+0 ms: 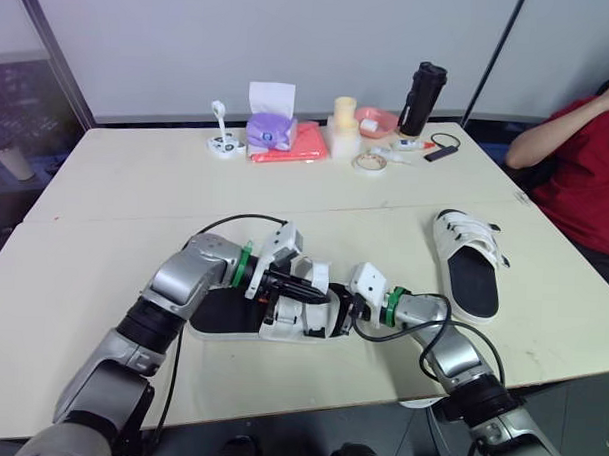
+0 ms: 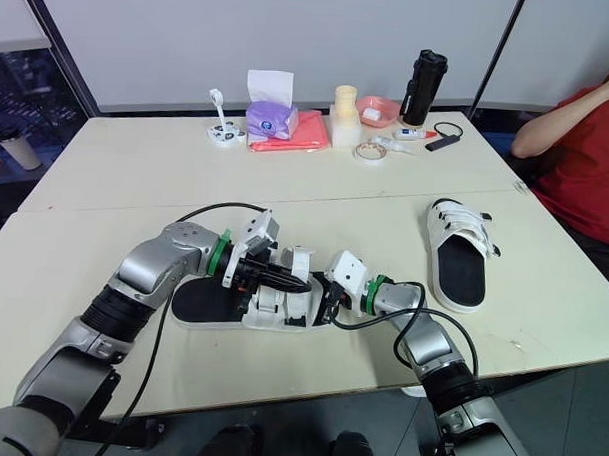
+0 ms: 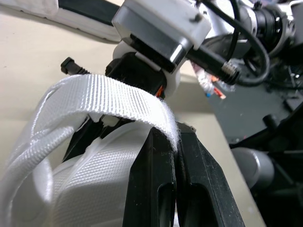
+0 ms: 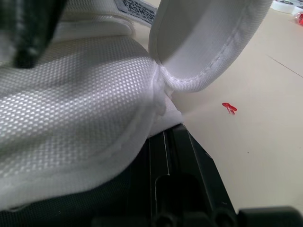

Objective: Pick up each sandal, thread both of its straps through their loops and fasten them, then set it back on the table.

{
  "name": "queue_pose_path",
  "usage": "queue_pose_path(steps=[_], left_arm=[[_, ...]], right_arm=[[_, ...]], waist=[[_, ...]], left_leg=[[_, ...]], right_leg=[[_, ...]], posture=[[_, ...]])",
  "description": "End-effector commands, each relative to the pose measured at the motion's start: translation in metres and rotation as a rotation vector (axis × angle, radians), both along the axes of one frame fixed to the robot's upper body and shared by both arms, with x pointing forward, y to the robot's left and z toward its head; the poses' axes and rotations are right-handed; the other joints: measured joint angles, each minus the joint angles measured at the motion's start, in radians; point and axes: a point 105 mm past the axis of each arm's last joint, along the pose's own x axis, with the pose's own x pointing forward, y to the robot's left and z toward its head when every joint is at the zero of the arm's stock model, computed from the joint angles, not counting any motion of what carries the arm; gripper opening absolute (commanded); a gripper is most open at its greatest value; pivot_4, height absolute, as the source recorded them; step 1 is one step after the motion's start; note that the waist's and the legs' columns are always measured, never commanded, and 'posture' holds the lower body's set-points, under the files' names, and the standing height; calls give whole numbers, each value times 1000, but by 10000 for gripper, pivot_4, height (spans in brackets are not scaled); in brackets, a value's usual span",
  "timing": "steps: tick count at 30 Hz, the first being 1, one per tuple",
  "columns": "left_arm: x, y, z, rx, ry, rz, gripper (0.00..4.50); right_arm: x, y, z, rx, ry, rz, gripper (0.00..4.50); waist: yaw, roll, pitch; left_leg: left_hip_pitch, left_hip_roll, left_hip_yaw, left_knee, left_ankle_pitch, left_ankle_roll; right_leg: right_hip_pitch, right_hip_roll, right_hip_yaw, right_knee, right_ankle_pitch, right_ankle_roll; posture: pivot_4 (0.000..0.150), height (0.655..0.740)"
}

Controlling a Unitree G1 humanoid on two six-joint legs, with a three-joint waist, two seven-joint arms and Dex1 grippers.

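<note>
I see left claw (image 3: 174, 142) pinched shut on a strap (image 3: 94, 92) of near sandal (image 1: 221, 320) at worktop (image 1: 136, 182) front | right claw (image 1: 346, 312) against its upper, grip I cannot tell | second sandal (image 1: 469, 259) lies to the right

The sandal (image 1: 221, 316) partly hides the right hand (image 1: 342, 311).
</note>
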Motion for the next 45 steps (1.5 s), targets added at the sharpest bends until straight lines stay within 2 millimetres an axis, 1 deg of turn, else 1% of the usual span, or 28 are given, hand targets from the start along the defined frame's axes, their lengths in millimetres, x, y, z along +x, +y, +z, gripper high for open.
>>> queue_pose_path(steps=[1, 6, 10, 18, 21, 26, 32, 33, 34, 37, 40, 45], left_arm=[[4, 1, 10, 7, -57, -19, 430], [4, 5, 13, 17, -56, -49, 430], [0, 2, 17, 3, -48, -87, 430], [-10, -9, 8, 30, -64, -158, 430], [-10, -12, 7, 34, -80, -167, 430], [-5, -17, 7, 45, -178, -168, 430], [0, -12, 17, 36, -171, -166, 430], [0, -12, 18, 34, -166, -159, 5909], [0, -11, 18, 32, -156, -156, 8608], [3, -9, 17, 22, -139, -118, 22911], [1, -5, 19, -17, -76, -67, 37841], [-12, 2, 17, -80, 20, 7, 37841]], right_arm=[[-15, -29, -75, -176, 242, -111, 0], [-15, -28, -75, -175, 242, -112, 0], [-15, -28, -75, -175, 244, -113, 0], [-15, -27, -76, -170, 245, -117, 0], [-16, -27, -76, -169, 247, -119, 0], [-17, -26, -77, -166, 249, -121, 0], [-16, -26, -77, -165, 249, -122, 0], [-16, -26, -77, -166, 249, -121, 0], [-16, -26, -77, -166, 248, -121, 0], [-15, -25, -77, -165, 247, -122, 0], [-15, -25, -77, -164, 246, -125, 0], [-16, -27, -79, -169, 250, -126, 0]], waist=[[0, 0, 0], [-1, 0, 0], [-1, 0, 0], [-1, 0, 0], [0, 0, 0], [0, 0, 0], [-2, 0, 0], [-2, 0, 0], [-2, 0, 0], [-2, 0, 0], [-3, 0, 0], [-6, 0, 0]], left_leg=[[0, 0, 0, 0, 0, 0], [0, 0, 0, 0, 0, 0], [0, 0, 0, 0, 0, 0], [0, 0, 0, 0, 0, 0], [0, 0, 0, 0, 0, 0], [0, 0, 0, 0, 0, 0], [0, 1, 0, 0, 1, 1], [0, 1, 0, 0, 1, 2], [0, 1, 0, 0, 2, 3], [0, 1, 0, 0, 2, 3], [0, 1, 0, 0, 2, 3], [0, 1, 0, 0, 2, 3]], right_leg=[[0, 0, 0, 0, 0, 0], [0, 0, 0, 0, 0, 0], [0, 0, 0, 0, 0, 0], [0, 0, 0, 0, 0, 0], [0, 1, 0, 0, 0, 0], [0, 1, 0, 0, 0, 0], [0, 3, -1, 0, 0, 0], [0, 4, -1, 0, 0, 0], [0, 4, -1, 0, 0, 0], [0, 5, -1, 0, 0, 0], [0, 5, -1, 1, 1, 0], [0, 6, -1, 1, 1, 0]], posture=[[1500, 7400], [1500, 7400], [1500, 7400], [1500, 7400], [1500, 7400], [1500, 7400], [1500, 7400], [1500, 7400], [1500, 7400], [1500, 7400], [1500, 7400], [1500, 7400]])
